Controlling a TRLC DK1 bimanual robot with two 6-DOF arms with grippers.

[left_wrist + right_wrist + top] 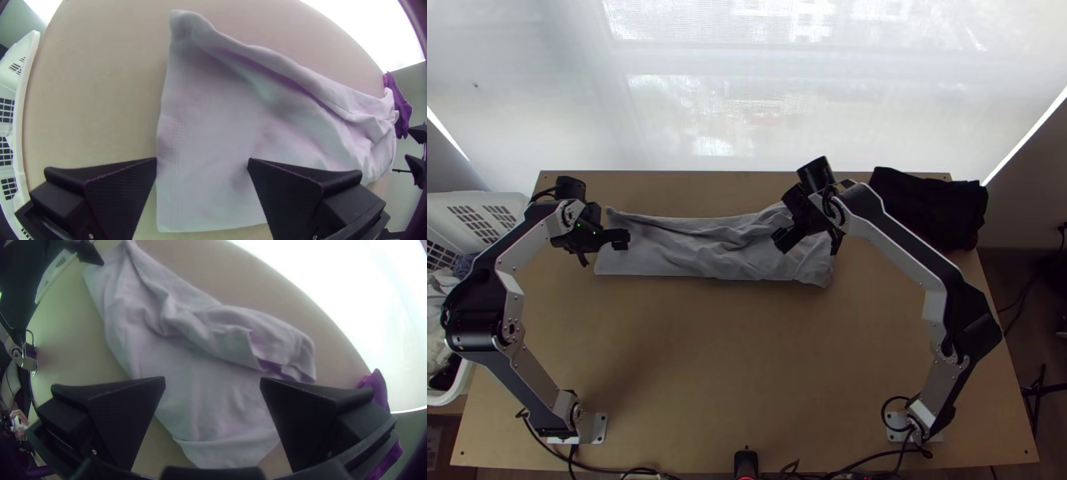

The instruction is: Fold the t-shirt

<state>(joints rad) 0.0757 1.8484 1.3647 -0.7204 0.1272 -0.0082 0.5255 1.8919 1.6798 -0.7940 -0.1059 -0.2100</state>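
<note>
Grey t-shirt (683, 258) lies strip-like; my left gripper (203, 163) and right gripper (212, 380) gape over opposite ends, likely for pinching. I grasp nothing.

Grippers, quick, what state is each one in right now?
Left gripper: open, holding nothing, over one end of the shirt.
Right gripper: open, holding nothing, over the shirt's other end.
</note>
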